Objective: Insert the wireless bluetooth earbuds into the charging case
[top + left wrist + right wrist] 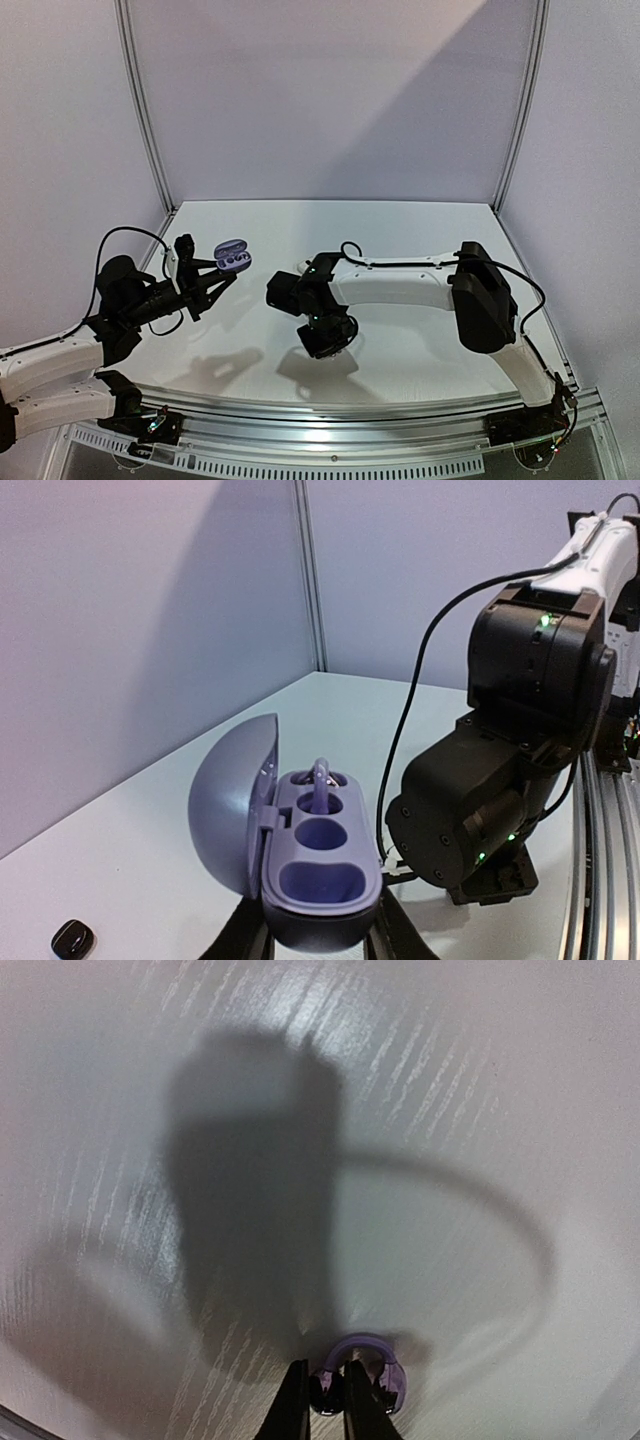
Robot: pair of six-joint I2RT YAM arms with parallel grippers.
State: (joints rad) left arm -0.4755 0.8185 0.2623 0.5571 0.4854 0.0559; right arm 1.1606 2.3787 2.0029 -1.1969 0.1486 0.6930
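Left gripper [215,280] is pinching the open case [320,880], holding it aloft over the table [400,230]; seated earbud [320,772] is sitting in its far slot. Right gripper [325,1405] is reaching down mid-table, fingers pinching second earbud [375,1360] at the surface.

1. A white table [400,220] with faint wood-grain streaks carries soft dark shadows.
2. Pale, plain walls [330,100] close it in behind and at both sides.
3. A slim metal post [145,110] rises at the rear left corner.
4. A curved metal rail [330,408] runs along the near edge.
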